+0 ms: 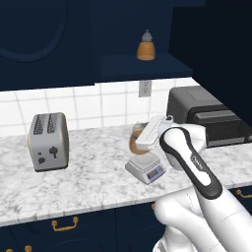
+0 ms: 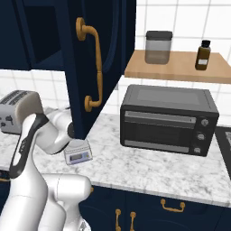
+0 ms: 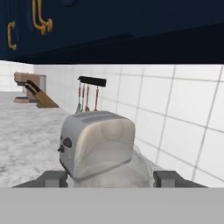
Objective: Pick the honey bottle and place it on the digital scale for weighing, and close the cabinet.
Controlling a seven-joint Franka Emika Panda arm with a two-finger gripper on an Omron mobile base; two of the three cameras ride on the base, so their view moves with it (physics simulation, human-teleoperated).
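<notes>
One honey bottle point(image 1: 135, 142), amber and ribbed, is in the air behind and a little left of the digital scale point(image 1: 146, 168), not yet over its plate. My gripper point(image 1: 142, 138) reaches in from the right, shut on that bottle. In the hand view the bottle's grey cap point(image 3: 114, 174) sits between the dark fingertips point(image 3: 55, 178). A second honey bottle point(image 1: 146, 46) stands on the shelf inside the cabinet. The navy cabinet door point(image 2: 101, 54) with its long gold handle point(image 2: 93, 67) hangs open above the scale point(image 2: 78, 153).
A silver two-slot toaster point(image 1: 48, 141) stands left on the marble counter point(image 1: 88, 182). A black toaster oven point(image 2: 167, 119) sits to the right. Above it, a wooden shelf point(image 2: 180, 67) carries a jar point(image 2: 158, 47) and a brown bottle point(image 2: 203, 55). Navy drawers run below the counter.
</notes>
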